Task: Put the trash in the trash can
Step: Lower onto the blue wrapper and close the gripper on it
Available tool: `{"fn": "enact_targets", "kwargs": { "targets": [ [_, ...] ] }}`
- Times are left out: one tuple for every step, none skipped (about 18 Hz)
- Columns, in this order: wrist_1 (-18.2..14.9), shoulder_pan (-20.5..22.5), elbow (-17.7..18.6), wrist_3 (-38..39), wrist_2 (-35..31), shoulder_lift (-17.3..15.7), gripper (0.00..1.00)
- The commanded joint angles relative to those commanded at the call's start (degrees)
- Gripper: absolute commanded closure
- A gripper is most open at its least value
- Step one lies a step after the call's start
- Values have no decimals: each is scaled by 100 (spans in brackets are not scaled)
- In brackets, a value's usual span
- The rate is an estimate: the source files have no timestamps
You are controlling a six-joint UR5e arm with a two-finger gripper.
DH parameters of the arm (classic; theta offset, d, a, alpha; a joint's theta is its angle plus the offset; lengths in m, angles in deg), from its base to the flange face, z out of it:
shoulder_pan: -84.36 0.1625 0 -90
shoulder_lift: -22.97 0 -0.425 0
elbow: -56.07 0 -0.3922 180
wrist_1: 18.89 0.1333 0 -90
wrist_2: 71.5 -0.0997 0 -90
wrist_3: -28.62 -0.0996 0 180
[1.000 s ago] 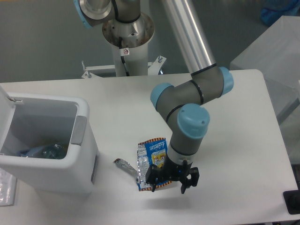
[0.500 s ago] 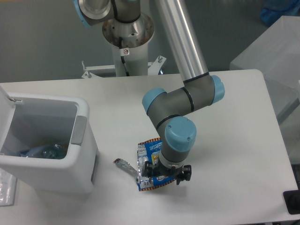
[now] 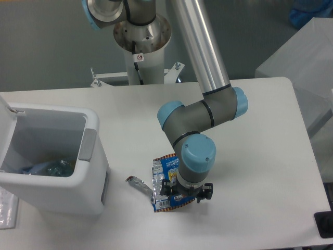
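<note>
Since half a second ago the arm has barely shifted: its blue-capped wrist has sunk a touch lower and nearer the front edge of the table, and the gripper has stayed over the lower half of the snack wrapper. A second ago the gripper stood further right, with its left finger already over the wrapper; it has since moved mostly down.

In the fixed camera's view the wrapper lies flat near the middle of the table's front edge, its long axis running from the back edge toward the front edge, leaning slightly left at the bottom. Its torn silver strip sticks out to the left, toward the trash can. The gripper points straight down at the wrapper, with a dark finger showing on either side of the wrist, spread apart, one over the wrapper and one at its right edge. Whether they pinch the foil cannot be told, as the wrist hides the tips.

The trash can stands at the table's left front corner, its lid swung up on the left. Inside lies the crushed bottle.
</note>
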Motion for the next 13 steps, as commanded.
{"fn": "enact_targets", "kwargs": {
  "targets": [
    [0,0,9,0,0,9,14],
    [0,0,44,-9,9,9,28],
    [-9,-9,61,-52,9,9,48],
    [-26,-17,79,-114,9,0,69],
    [-70,-18,96,-158,9,-17,92],
    [-105,-26,97,-176,9,-35,100],
    [-114,-18,88,-176,9,-44,100],
    [-114,-18,79,-176,9,-44,100],
    [-123,-18,70,-176,26,-61,100],
    [-123,-18,70,-176,35,-87,100],
    [-132,-18,70,-176,44,-105,100],
    [-132,0,70,-176,53,-157,100],
    [-149,9,79,-184,61,-193,100]
  ]
}}
